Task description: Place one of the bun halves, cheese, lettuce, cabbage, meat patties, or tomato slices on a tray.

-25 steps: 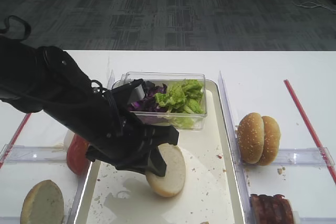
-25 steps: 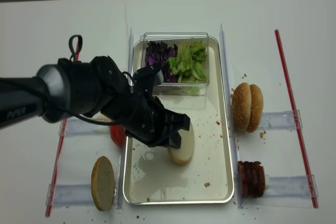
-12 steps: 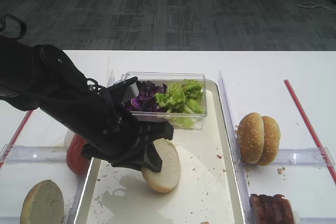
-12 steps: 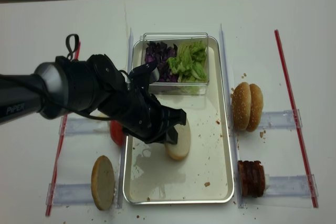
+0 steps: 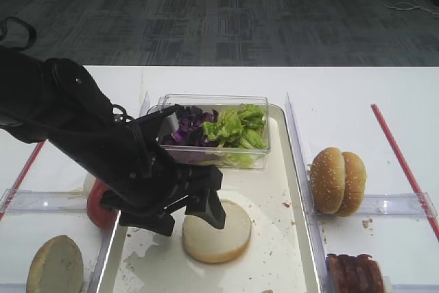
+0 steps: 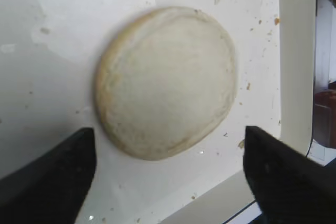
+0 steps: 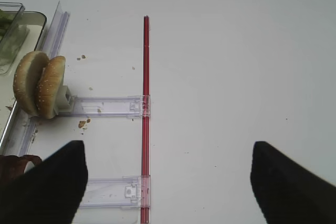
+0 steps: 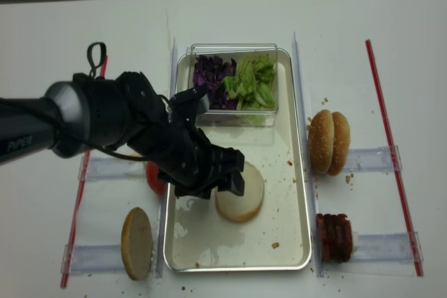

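The bun half (image 5: 217, 230) on the silvery, crumb-speckled tray (image 5: 285, 238) is pale cream with a tan edge. In the clear box (image 5: 216, 130) at the far end, cabbage (image 5: 186, 128) is dark purple on the left and lettuce (image 5: 235, 126) bright green on the right. Right of the tray stand golden sesame-seeded buns (image 5: 337, 180), and what looks like dark reddish-brown patties (image 5: 355, 272) nearer.

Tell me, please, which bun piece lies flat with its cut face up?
The pale bun half on the tray; the others stand on edge off it.

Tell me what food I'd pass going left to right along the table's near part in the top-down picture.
Pale cut bun half standing on edge → red tomato slices → round pale bun half lying flat on the silvery metal tray → dark reddish-brown meat patties.
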Available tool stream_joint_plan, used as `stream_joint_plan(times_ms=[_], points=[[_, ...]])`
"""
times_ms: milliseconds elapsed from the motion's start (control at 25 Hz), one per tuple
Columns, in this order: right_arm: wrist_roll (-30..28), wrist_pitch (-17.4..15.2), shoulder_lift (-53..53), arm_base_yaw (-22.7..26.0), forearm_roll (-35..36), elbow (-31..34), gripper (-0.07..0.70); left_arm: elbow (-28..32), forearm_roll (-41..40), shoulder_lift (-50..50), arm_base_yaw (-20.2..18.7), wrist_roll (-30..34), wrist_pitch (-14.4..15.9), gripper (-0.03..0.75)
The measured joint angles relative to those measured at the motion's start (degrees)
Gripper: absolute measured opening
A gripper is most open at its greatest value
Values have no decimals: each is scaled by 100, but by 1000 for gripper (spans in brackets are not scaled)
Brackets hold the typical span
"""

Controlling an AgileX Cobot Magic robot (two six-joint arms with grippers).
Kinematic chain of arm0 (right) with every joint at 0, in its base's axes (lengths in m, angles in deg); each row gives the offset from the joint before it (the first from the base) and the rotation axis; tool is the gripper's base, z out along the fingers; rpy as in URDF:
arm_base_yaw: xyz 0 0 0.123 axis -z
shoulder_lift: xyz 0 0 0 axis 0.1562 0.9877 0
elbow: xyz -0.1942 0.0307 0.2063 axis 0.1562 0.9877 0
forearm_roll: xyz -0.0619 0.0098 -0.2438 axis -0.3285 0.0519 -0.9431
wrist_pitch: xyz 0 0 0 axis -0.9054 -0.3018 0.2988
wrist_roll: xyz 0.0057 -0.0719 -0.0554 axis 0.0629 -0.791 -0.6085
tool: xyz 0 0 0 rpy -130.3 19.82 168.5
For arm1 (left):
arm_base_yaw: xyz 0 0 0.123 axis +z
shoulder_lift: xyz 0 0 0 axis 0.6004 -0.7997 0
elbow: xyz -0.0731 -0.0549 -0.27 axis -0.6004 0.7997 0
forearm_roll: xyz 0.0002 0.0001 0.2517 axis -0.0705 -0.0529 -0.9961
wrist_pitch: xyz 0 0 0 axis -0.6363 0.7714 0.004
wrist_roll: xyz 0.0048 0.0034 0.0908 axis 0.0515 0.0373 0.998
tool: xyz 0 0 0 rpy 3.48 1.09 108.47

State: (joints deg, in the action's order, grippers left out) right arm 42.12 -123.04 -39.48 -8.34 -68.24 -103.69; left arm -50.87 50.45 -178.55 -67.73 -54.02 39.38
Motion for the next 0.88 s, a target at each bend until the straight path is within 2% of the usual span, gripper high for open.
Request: stream_joint_plan(times_ms=[80, 200, 600, 880], points=[[0, 0, 0, 0, 0, 0, 657, 0, -12, 0, 0, 0, 9, 614], [0, 0, 0, 0, 0, 0, 657, 0, -22, 0, 0, 0, 9, 641], [0, 0, 0, 0, 0, 0, 657, 0, -22, 357, 0, 0, 48, 649], [0, 0, 0, 0, 0, 0, 657, 0, -24, 1224, 0, 0, 344, 650]])
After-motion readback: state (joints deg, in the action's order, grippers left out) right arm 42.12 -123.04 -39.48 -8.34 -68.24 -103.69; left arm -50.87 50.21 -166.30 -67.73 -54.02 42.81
